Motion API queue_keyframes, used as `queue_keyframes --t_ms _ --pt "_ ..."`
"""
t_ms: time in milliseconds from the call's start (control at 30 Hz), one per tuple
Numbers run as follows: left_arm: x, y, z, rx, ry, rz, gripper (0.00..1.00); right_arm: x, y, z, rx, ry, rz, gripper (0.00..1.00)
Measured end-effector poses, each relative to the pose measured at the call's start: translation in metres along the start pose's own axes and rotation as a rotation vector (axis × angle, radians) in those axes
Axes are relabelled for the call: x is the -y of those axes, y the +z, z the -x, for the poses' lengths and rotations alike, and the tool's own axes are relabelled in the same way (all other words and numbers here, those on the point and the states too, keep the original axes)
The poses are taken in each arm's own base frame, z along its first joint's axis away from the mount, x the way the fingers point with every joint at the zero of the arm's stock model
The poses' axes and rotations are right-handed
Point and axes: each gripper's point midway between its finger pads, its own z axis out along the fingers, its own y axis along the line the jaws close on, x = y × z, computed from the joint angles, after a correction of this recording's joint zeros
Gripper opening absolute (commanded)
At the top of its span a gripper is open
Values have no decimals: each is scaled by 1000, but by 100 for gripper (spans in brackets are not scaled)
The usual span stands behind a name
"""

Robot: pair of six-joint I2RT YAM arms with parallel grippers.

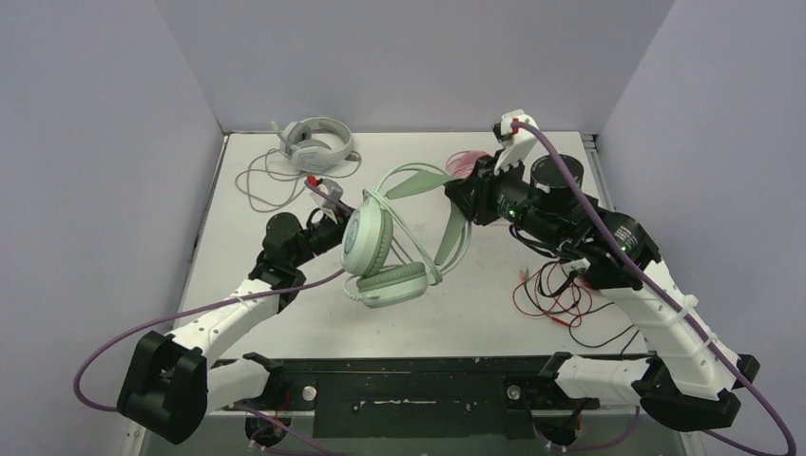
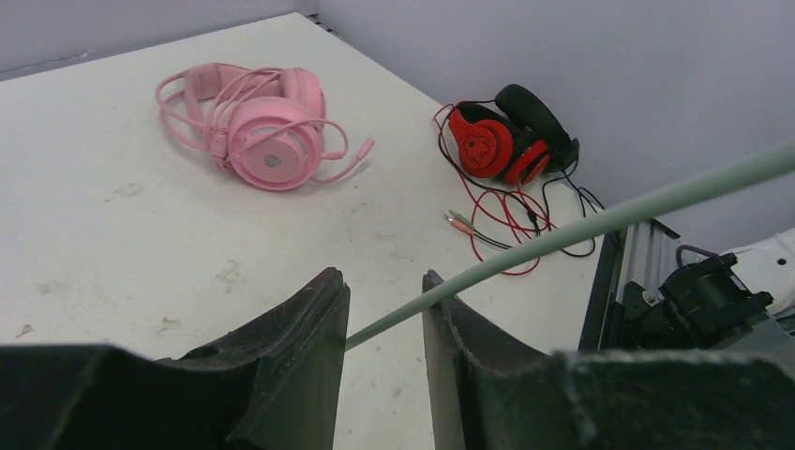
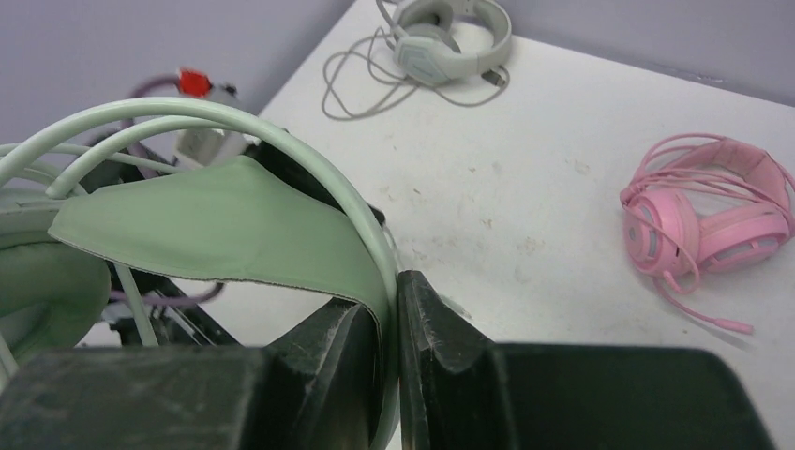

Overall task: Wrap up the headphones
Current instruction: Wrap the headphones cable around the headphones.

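Your right gripper (image 3: 386, 298) is clamped on the mint green headset (image 1: 385, 256) — its coarse black fingers pinch the thin, smooth tube of the headband, beside the soft matte strap slung under it. The headset is at mid-table between your two arms, its round padded cups toward the left one. Your left gripper (image 2: 382, 281) stands apart, with the slim mint cable (image 2: 600, 220) running through the gap, not pinched.

The pink headset (image 2: 262, 136) lies on the scuffed white table (image 2: 112, 244), cable looped over its band — the small dark mark on its cup is too small to read. The grey-white headset (image 1: 314, 142) sits at the far left corner, with its cable in loose loops beside it. Glossy red and black headphones (image 2: 506, 141) lie near the right edge among thin tangled wires.
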Motion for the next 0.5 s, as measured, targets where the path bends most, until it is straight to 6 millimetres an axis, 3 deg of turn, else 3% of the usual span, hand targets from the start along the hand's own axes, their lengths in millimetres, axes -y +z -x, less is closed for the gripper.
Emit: queue_keyframes --t_ms 167,333,500 --pt "12 8 -15 -8 -1 -25 33 -6 6 39 81 102 -26 0" --pt "8 13 -29 -15 -7 -8 33 -4 9 58 143 198 -62 0" --pt "17 23 -44 -26 -10 -36 37 -3 8 71 201 285 -79 0"
